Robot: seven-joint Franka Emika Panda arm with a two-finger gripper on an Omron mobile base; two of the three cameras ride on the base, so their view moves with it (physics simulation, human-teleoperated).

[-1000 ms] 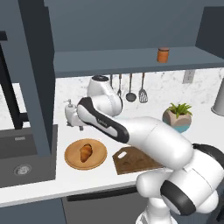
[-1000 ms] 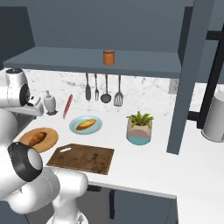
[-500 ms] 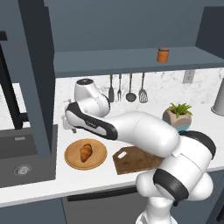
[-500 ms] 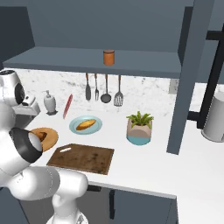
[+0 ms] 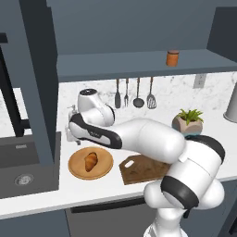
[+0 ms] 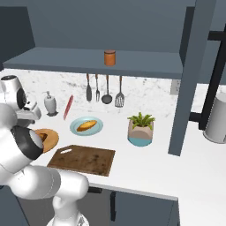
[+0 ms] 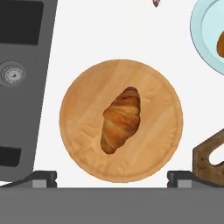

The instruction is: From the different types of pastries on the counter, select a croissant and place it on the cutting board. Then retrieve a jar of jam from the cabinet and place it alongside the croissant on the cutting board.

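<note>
Hand view looks straight down on the croissant, lying at the middle of a round wooden plate on the counter, with the sink to one side and a corner of the cutting board at the other — detail the base views give only at a slant. The right base view alone shows the bun on its blue plate and the whole board, bare, while the jar stands on the cabinet shelf. The tool hangs above the croissant with its fingers wide apart and holding nothing — the pastry lies well below the two tips, clear of both.
</note>
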